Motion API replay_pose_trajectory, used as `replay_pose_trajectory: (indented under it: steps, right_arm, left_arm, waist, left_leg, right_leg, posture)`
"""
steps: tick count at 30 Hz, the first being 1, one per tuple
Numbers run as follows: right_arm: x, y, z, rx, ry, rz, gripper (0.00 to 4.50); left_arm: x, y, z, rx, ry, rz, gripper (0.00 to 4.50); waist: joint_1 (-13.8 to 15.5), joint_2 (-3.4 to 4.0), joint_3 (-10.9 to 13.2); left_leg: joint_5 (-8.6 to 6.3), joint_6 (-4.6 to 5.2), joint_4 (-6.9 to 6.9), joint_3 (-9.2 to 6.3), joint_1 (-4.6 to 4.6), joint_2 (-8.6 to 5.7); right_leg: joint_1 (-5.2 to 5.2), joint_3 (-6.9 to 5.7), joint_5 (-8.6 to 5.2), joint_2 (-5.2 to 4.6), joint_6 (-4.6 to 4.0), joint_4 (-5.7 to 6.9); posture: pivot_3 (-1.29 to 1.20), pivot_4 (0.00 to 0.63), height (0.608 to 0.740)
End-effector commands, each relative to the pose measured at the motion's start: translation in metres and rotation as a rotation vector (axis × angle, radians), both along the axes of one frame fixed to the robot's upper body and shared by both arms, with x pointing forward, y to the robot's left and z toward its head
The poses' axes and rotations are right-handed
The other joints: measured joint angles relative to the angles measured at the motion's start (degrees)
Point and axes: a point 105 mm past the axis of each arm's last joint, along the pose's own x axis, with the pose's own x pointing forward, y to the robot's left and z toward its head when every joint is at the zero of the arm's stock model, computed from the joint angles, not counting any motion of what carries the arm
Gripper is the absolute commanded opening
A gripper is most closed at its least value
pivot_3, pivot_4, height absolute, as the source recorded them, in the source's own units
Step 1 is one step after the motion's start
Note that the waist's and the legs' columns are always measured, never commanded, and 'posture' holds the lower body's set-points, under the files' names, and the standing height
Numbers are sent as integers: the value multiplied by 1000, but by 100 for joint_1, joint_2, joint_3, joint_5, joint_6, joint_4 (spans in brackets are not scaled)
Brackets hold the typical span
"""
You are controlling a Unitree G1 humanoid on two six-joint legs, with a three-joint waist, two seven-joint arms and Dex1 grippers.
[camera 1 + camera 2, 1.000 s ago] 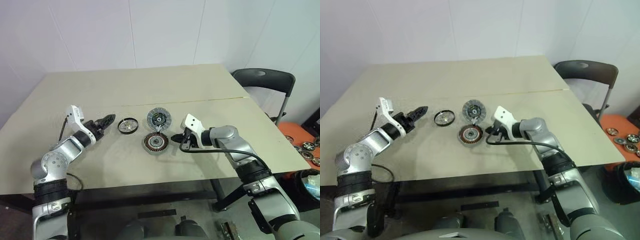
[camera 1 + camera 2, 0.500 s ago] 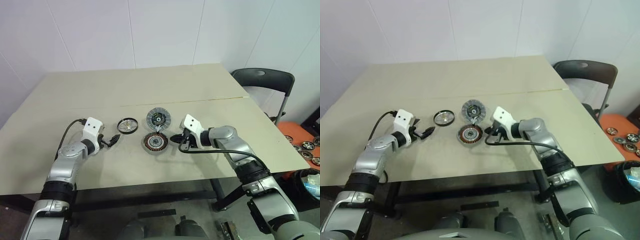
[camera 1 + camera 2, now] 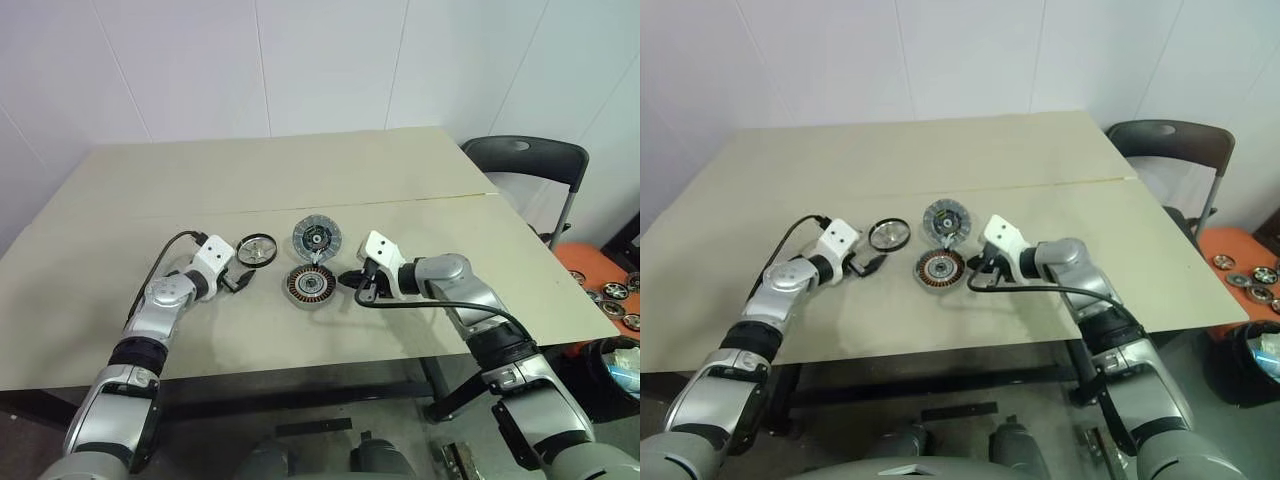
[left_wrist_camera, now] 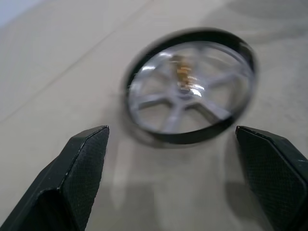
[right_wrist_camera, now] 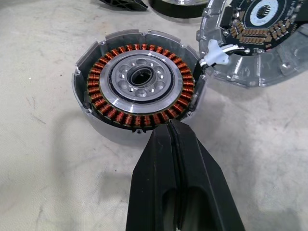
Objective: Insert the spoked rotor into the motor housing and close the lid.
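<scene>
Copper windings lie bare in the motor housing (image 5: pixel 138 85), so nothing is inserted yet. The spoked rotor (image 4: pixel 188 91) lies flat on the table (image 3: pixel 300 185) just ahead of the left gripper (image 4: pixel 180 180), its fingers spread wide. The lid (image 3: pixel 318 238) lies open behind the housing. The right gripper (image 5: pixel 174 139), pressed together, waits beside the housing.

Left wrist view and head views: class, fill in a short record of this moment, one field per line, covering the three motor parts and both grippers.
spoked rotor: flat on the table, ungrasped
left gripper: open, fingers either side, short of the rotor
motor housing: open, copper windings visible, no rotor inside
lid: beside the housing, joined by a wire
right gripper: shut, empty, next to the housing
</scene>
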Motion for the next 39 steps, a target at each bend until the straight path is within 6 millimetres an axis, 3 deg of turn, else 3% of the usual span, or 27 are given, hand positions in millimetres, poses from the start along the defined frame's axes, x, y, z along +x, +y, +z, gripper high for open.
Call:
replay_pose_trajectory:
  steps: [1,13,17,21,23,34,37,39]
  right_arm:
    - [2,6,14,20,-48,13,0]
    - [3,9,17,34,-57,1,0]
    - [4,10,21,49,-73,-13,0]
    - [5,10,23,60,-87,-32,0]
    - [5,11,23,62,-87,-34,0]
    - [4,9,19,55,-78,-43,0]
    - [4,11,19,55,-78,-39,0]
    - [4,11,19,56,-77,-37,0]
  left_arm:
    - [5,-7,3,71,-9,-75,4484]
    - [-12,-10,-35,475,123,-381,4484]
    - [-25,1,-47,551,220,-468,3561]
    - [-30,14,-54,527,300,-412,2079]
    - [-27,13,-54,429,318,-344,1430]
    - [-25,7,-49,365,298,-341,1430]
    - [-27,5,-47,347,304,-368,841]
    - [-26,5,-46,347,300,-366,149]
  waist:
    - [10,-1,0]
    - [5,3,-7]
    - [-26,21,-20]
    - [-68,25,-23]
    - [-79,32,-27]
    - [-152,46,-43]
    - [-158,46,-43]
    - [-160,46,-43]
  left_leg:
    - [0,0,1,-1,0,0]
    - [0,2,12,-6,31,-6]
    - [-1,5,9,-2,39,-7]
    - [-3,8,-1,3,77,-3]
    - [-4,8,-5,3,102,2]
    - [-4,8,2,0,114,4]
    - [-4,8,2,0,113,4]
    - [-4,8,2,0,112,4]
  right_leg:
    - [0,-1,0,0,0,1]
    - [44,-10,2,-2,8,0]
    - [48,-7,2,-1,9,-2]
    - [73,-4,-13,3,32,-3]
    - [95,-3,-17,7,37,-2]
    - [109,-5,-17,0,39,2]
    - [109,-5,-17,0,39,1]
    - [108,-5,-17,0,39,1]
  posture:
    - [0,0,740]
    - [0,0,740]
    - [0,0,740]
    - [0,0,740]
    - [0,0,740]
    - [0,0,740]
    - [0,0,740]
    - [0,0,740]
